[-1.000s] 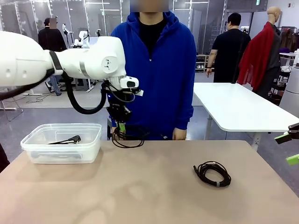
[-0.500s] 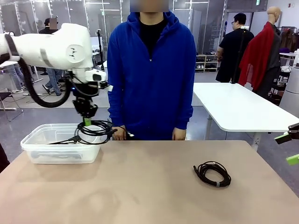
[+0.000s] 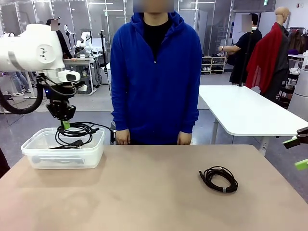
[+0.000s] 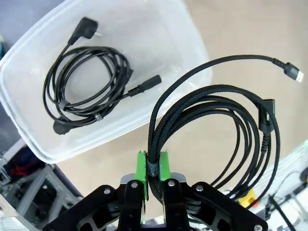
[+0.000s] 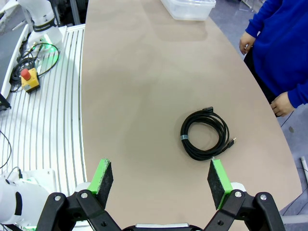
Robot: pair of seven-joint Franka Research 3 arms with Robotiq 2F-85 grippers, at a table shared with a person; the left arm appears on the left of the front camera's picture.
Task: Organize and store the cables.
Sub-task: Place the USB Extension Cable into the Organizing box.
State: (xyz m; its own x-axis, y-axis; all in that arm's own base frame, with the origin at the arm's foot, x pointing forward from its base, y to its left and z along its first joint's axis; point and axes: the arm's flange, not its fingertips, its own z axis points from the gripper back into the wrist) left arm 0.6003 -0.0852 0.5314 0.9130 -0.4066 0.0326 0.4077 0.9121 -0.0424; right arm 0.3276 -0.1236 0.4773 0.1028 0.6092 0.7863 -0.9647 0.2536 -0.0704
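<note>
**Desk-side:** Where is the coil relative to the bin?

**Me:** My left tool point(image 3: 64, 124) is pressed together on the held coil point(image 3: 77, 130) at its bound neck. It hangs over the clear bin point(image 3: 29, 144), with loops reaching past the rim above the desk point(image 3: 144, 202). A stored cable point(image 4: 86, 86) lies inside the bin.

**Desk-side:** And the other coil?

**Me:** The loose coil point(image 3: 219, 179) lies flat on the desk, nearer my right tool point(image 5: 161, 180), which is spread wide and empty.

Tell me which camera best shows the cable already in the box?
Left wrist view: it looks down on the boxed cable, whole coil and plugs. The front view shows a sliver through the box wall; the right wrist view is too distant.
</note>
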